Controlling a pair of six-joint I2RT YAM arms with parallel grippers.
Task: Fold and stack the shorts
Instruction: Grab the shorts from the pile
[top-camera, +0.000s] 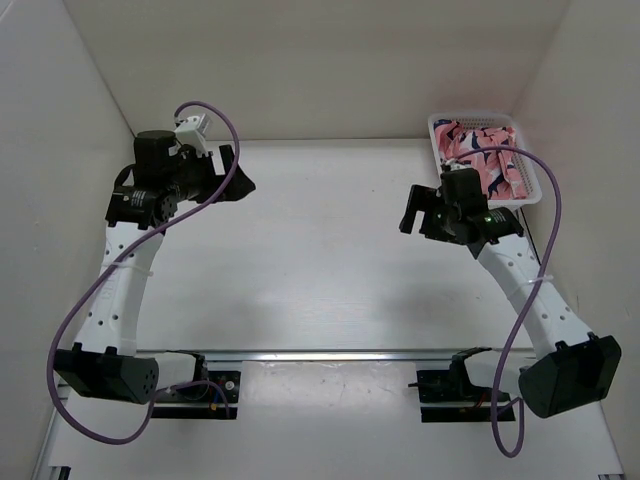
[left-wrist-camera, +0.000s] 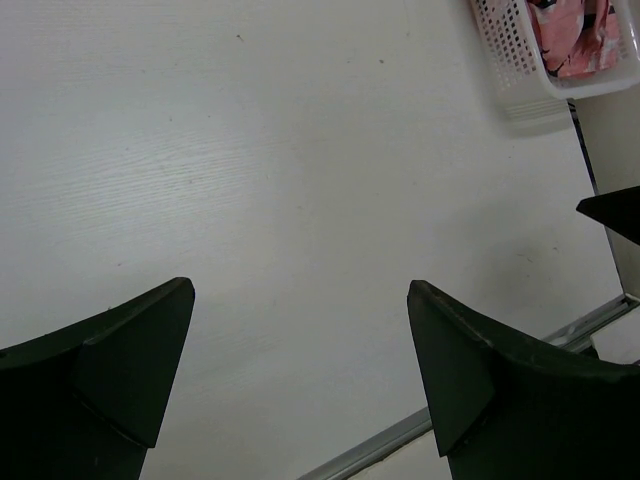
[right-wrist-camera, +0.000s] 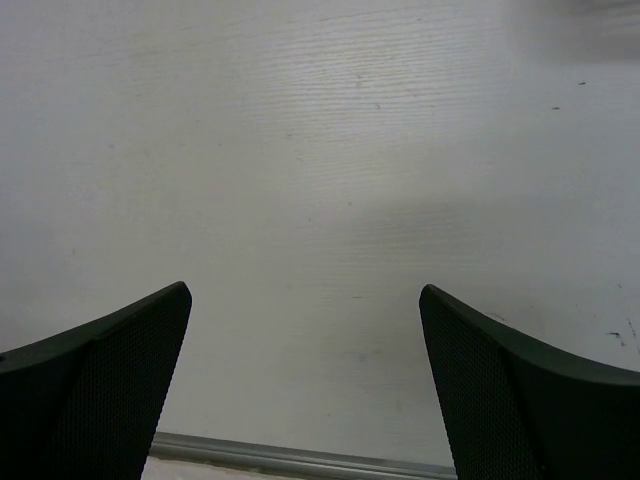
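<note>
The salmon-pink shorts (top-camera: 480, 152) with navy-and-white sharks lie bunched inside a white mesh basket (top-camera: 437, 130) at the back right of the table. They also show in the left wrist view (left-wrist-camera: 575, 35), top right. My left gripper (top-camera: 237, 175) hangs open and empty over the back left of the table; in its wrist view (left-wrist-camera: 300, 290) only bare tabletop lies between the fingers. My right gripper (top-camera: 412, 213) is open and empty, just in front and left of the basket; its wrist view (right-wrist-camera: 305, 290) shows only tabletop.
The white tabletop (top-camera: 320, 250) is walled in white at the left, back and right. A metal rail (top-camera: 330, 354) runs along the near edge just beyond the arm bases. A purple cable (top-camera: 545, 210) loops off each arm.
</note>
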